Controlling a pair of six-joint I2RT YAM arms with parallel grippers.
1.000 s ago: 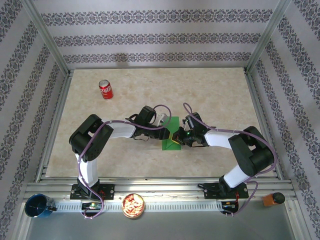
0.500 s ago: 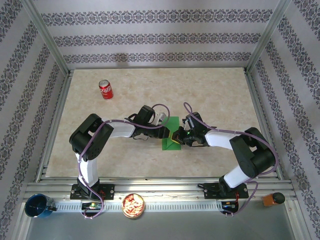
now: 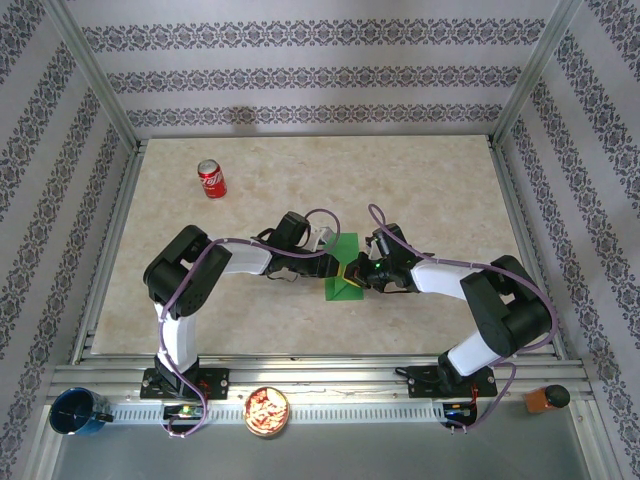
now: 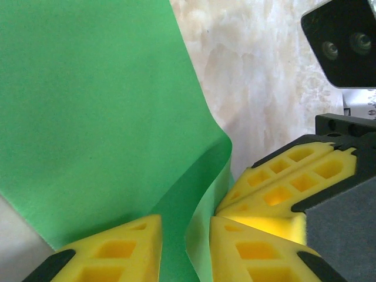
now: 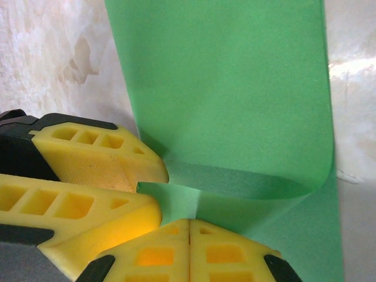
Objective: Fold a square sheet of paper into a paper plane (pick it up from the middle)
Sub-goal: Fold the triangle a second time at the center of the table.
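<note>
The square sheet of paper (image 3: 343, 262) is bright green and lies mid-table as a narrow folded rectangle; the paper plane is out of view. Both grippers meet over its middle. My right gripper (image 3: 359, 273) is shut, its yellow fingertips (image 5: 158, 252) pressed together where a raised crease of the sheet (image 5: 235, 88) runs into their seam. My left gripper (image 4: 187, 247) stands narrowly open, with a curled flap of the paper (image 4: 88, 106) rising through the gap. The right gripper's fingers (image 4: 288, 182) sit just beside it.
A red soda can (image 3: 211, 179) stands at the far left of the table. On the near rail sit a blue cup (image 3: 75, 412), a bowl of snacks (image 3: 267, 411) and an orange object (image 3: 545, 398). Metal frame posts and patterned walls border the table.
The left arm's elbow has shifted slightly to the right. Both grippers and the paper stay in the same spot.
</note>
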